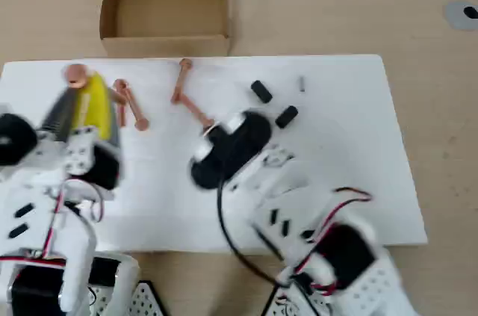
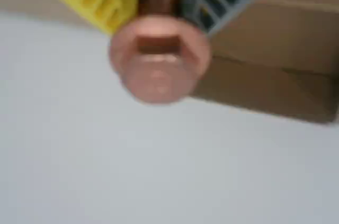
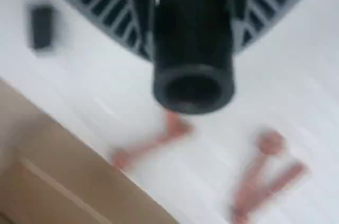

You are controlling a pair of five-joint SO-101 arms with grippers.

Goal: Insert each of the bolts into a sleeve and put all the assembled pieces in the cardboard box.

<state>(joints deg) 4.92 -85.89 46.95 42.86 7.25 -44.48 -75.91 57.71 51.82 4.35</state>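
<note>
My left gripper [image 1: 78, 84], with one yellow and one grey finger, is shut on a copper bolt [image 2: 159, 57] and holds it above the left end of the white mat [image 1: 351, 174]. The bolt's head [image 1: 75, 72] points toward the cardboard box [image 1: 164, 6]. My right gripper [image 3: 193, 38] is shut on a black sleeve [image 3: 193, 54], open end outward, above the middle of the mat [image 1: 216, 144]. Loose bolts [image 1: 131, 104] [image 1: 181, 78] [image 1: 196, 110] lie on the mat between the two grippers. Two more black sleeves [image 1: 261, 92] [image 1: 286, 116] lie right of centre.
The open box stands on the wooden table just beyond the mat's far edge [image 2: 275, 75]. A small dark pin [image 1: 302, 84] lies near the sleeves. A round grey fitting [image 1: 461, 13] sits in the table at far right. The mat's right end is bare.
</note>
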